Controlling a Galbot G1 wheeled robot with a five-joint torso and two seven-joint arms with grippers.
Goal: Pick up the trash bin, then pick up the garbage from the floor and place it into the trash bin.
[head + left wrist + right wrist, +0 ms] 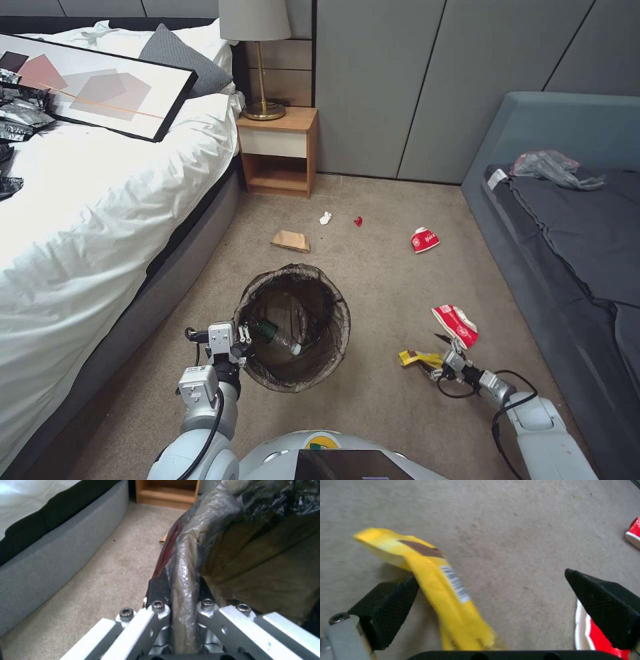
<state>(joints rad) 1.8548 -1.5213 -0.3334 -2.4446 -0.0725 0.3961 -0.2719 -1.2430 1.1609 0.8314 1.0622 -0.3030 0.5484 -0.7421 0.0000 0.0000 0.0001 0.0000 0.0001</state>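
The left hand [241,339] is closed on the near rim of the trash bin [293,325]; in the left wrist view its fingers [159,593] pinch the bag-covered rim [183,585] from both sides, one outside and one inside the bin. Inside the bin, just beyond that hand, lies a clear bottle [273,335] with a green label. The right hand [445,351] is low over the carpet [373,280] on the other side of the bin, its fingers [391,605] spread wide and gripping nothing. A yellow wrapper [430,580] lies between them, close against one finger, with its far end reaching out past the fingertips toward the bin. A crushed red-and-white paper cup [455,325] lies just beyond this hand, on the side away from the wrapper, and shows behind the other finger in the right wrist view. Farther out on the carpet sits a second red-and-white cup [424,239], and beyond the bin lie a flat brown paper bag [291,241], a small white scrap [325,217] and a small red scrap [358,221]. Past these stands a wooden nightstand [277,150] with a lamp [257,60], a bed [93,200] runs along the left hand's side, and a grey sofa [567,213] along the right hand's side.
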